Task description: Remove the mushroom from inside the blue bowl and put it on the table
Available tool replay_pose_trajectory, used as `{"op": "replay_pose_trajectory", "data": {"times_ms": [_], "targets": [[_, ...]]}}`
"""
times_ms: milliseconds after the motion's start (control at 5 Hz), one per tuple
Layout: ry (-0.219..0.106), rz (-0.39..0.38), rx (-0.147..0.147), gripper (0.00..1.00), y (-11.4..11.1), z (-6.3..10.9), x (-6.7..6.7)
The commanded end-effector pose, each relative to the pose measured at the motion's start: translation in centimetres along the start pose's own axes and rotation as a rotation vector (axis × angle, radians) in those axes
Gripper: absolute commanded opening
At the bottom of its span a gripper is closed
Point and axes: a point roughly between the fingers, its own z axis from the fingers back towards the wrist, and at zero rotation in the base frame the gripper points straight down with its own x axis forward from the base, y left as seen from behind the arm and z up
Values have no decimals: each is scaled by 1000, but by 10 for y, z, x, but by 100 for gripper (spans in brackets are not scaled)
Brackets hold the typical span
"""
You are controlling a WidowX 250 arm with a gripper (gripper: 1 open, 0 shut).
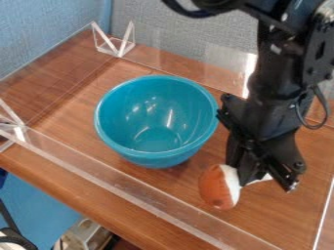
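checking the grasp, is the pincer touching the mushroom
Touching. The camera view shows the pincer shut on the mushroom's cream stem end, with no gap, right of the blue bowl.

Glossy plastic blue bowl [155, 122]; wood-grain table [78, 83].
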Motion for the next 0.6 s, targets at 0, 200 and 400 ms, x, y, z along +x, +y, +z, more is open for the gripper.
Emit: {"op": "replay_pose_trajectory", "data": {"times_ms": [0,200,400], "targets": [[-76,-12,16,0,-1,27,8],[-66,-14,23,0,-2,30,7],[-58,-16,28,0,-2,33,6]]}}
